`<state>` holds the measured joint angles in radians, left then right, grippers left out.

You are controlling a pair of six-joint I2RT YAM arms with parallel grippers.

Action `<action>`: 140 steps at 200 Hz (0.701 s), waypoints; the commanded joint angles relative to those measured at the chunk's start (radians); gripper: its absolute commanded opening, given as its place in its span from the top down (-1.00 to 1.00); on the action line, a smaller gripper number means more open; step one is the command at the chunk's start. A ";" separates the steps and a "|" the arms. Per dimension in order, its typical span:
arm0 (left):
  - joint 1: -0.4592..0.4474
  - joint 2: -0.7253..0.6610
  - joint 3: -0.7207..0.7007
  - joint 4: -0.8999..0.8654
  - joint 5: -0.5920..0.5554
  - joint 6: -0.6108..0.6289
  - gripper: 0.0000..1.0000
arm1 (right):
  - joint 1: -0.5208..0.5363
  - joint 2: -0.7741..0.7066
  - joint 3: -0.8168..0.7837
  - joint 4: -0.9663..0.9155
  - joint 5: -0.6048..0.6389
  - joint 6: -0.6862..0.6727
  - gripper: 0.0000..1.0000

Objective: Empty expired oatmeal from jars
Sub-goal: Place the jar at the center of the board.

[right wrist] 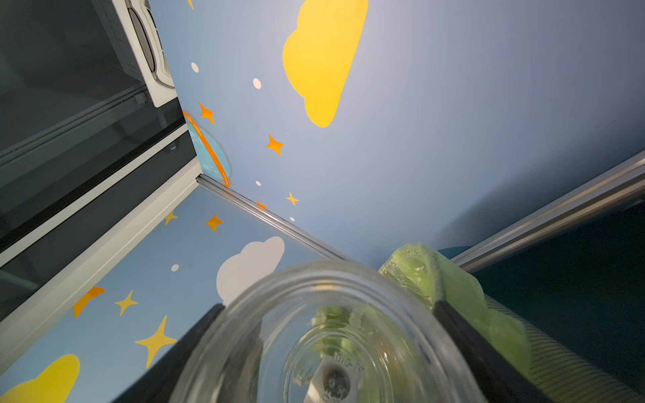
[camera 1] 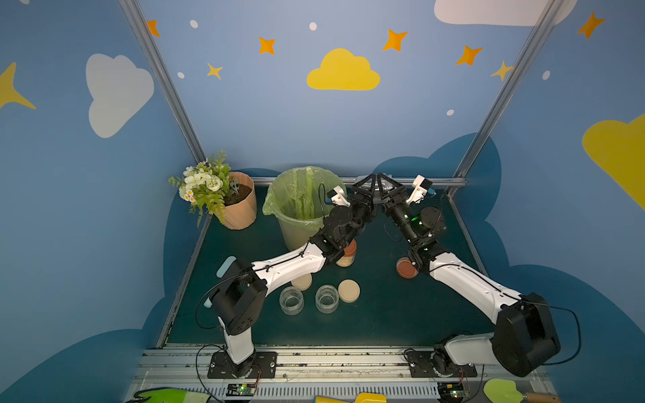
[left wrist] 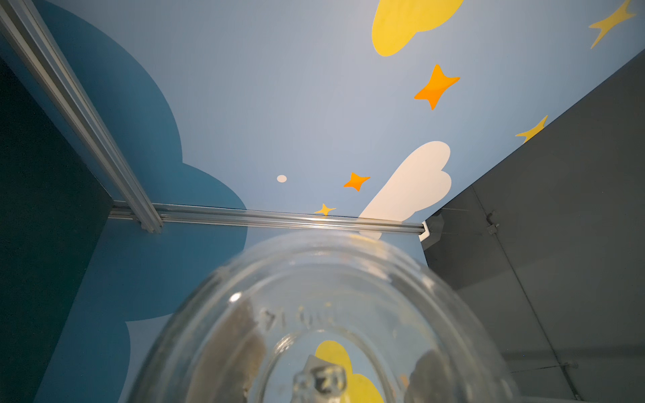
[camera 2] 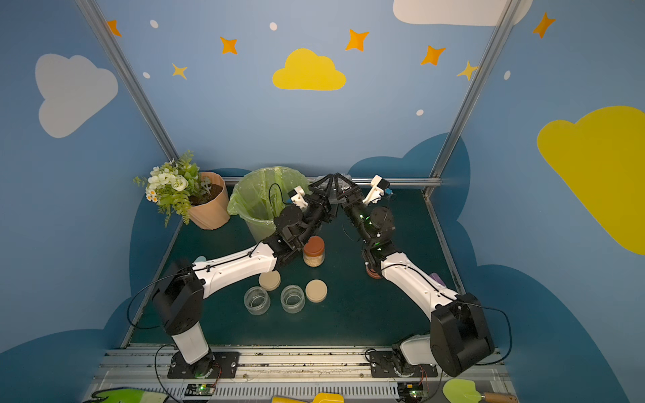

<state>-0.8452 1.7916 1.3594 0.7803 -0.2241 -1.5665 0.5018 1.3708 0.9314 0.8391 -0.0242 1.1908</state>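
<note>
Both top views show my two grippers meeting high at the back, just right of the bin, with one clear glass jar (camera 1: 379,191) (camera 2: 337,190) between them. My left gripper (camera 1: 365,183) (left wrist: 328,356) is shut on this jar (left wrist: 324,296), and its fingers show dark through the glass. My right gripper (camera 1: 390,183) (right wrist: 330,335) has a black finger pressed on each side of the same jar (right wrist: 331,314). The jar looks empty. Another jar (camera 1: 347,254) (camera 2: 313,252) with a rust-orange lid stands on the table holding oatmeal (camera 2: 313,260). Two empty jars (camera 1: 291,300) (camera 1: 327,298) stand open nearer the front.
The bin with a green bag (camera 1: 300,206) (right wrist: 453,289) stands at the back centre, with a flower pot (camera 1: 241,209) left of it. Two beige lids (camera 1: 302,281) (camera 1: 348,290) and one rust-orange lid (camera 1: 406,268) lie on the dark table (camera 1: 366,321).
</note>
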 commanded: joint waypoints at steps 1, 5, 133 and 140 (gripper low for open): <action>-0.012 0.018 0.057 0.066 0.033 -0.005 0.87 | 0.006 -0.001 0.003 0.071 -0.011 0.020 -0.30; -0.011 0.021 0.061 0.065 0.036 -0.004 0.84 | 0.006 0.000 0.002 0.070 -0.012 0.024 -0.22; 0.036 -0.043 0.005 -0.035 0.099 0.092 -1.00 | -0.039 -0.166 0.030 -0.241 0.016 -0.179 0.51; 0.044 -0.055 0.004 -0.077 0.115 0.104 -1.00 | -0.046 -0.187 0.035 -0.288 0.025 -0.211 0.51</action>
<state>-0.8284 1.8019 1.3746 0.7650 -0.1543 -1.5234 0.4713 1.2663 0.9154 0.6804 -0.0082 1.0969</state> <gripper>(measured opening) 0.998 0.861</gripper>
